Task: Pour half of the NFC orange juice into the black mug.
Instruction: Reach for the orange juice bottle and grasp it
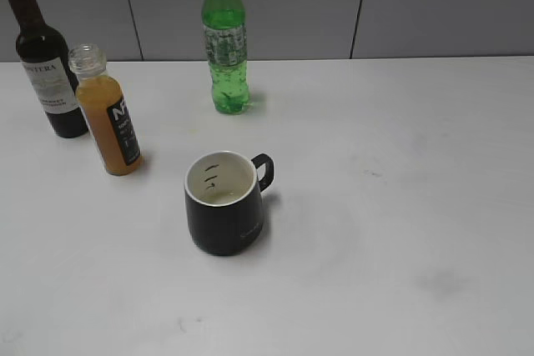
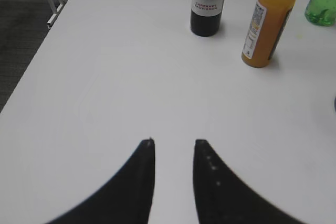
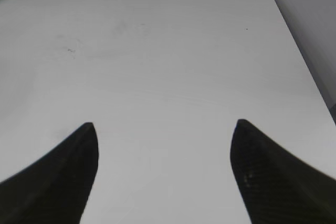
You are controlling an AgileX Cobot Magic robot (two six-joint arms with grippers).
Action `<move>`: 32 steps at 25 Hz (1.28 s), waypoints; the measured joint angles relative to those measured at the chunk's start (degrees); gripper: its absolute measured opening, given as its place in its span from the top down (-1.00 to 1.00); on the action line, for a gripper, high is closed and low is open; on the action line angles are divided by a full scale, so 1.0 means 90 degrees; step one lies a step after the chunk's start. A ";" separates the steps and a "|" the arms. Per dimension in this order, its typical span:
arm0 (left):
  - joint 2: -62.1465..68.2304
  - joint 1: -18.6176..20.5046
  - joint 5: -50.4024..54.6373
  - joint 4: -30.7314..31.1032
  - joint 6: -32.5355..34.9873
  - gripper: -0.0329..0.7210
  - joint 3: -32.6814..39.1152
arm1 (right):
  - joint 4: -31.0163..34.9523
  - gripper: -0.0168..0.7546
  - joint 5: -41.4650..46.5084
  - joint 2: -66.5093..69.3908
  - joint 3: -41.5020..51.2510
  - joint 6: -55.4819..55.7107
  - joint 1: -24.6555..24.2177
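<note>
Lab bench: white table (image 1: pixel 400 231), grey panels (image 1: pixel 275 6).

Your left gripper (image 2: pixel 173 141) hovers above the bench (image 2: pixel 105 77) with its fingers (image 2: pixel 142 171) narrowly parted and empty, while your right gripper (image 3: pixel 164 124) hangs spread wide, holding nothing.

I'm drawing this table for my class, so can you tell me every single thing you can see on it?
juice bottle: one, clear with orange juice and a black label, no cap, left side of the table, just right of the wine bottle
mug: one, black outside, white inside, middle of the table, handle pointing right and away
wine bottle: one, dark with a white label, far left
soda bottle: one, green, yellow cap, at the back
table: one, white
left gripper: black fingers a little apart, holding nothing
right gripper: black fingers wide apart, holding nothing
</note>
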 joint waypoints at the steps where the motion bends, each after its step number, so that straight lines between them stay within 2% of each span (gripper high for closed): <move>1: 0.0000 0.0000 0.0000 0.0000 0.0000 0.38 0.0000 | 0.0000 -0.59 0.0000 0.0000 0.0000 0.0000 0.0000; 9: 0.0000 0.0000 0.0000 0.0000 0.0000 0.38 0.0000 | 0.0000 -0.59 0.0000 0.0000 0.0000 0.0000 0.0000; 12: 0.0000 0.0000 0.0000 0.0000 0.0000 0.29 0.0000 | 0.0000 -0.59 0.0000 0.0000 0.0000 0.0000 0.0000; 14: 0.0000 0.0000 0.0000 -0.0041 0.0000 0.04 0.0000 | 0.0000 -0.59 0.0000 0.0000 0.0000 0.0000 0.0000; 16: 0.0000 0.0000 0.0000 -0.0062 0.0000 -0.45 0.0000 | 0.0000 -0.59 0.0000 0.0000 0.0000 0.0000 0.0000; 17: 0.0000 0.0000 0.0000 -0.0062 -0.0007 -0.62 0.0000 | 0.0000 -0.59 0.0000 0.0000 0.0000 0.0000 0.0000; 19: 0.0000 0.0000 0.0000 -0.0067 -0.0022 -0.74 0.0000 | 0.0000 -0.59 0.0000 0.0000 0.0000 0.0000 0.0000; 22: 0.0000 0.0000 0.0000 -0.0075 -0.0022 -0.79 0.0000 | 0.0000 -0.59 0.0000 0.0000 0.0000 0.0000 0.0000; 32: 0.0000 0.0000 -0.0067 -0.0102 -0.0022 -0.80 -0.0016 | 0.0000 -0.59 0.0000 0.0000 0.0000 0.0000 0.0000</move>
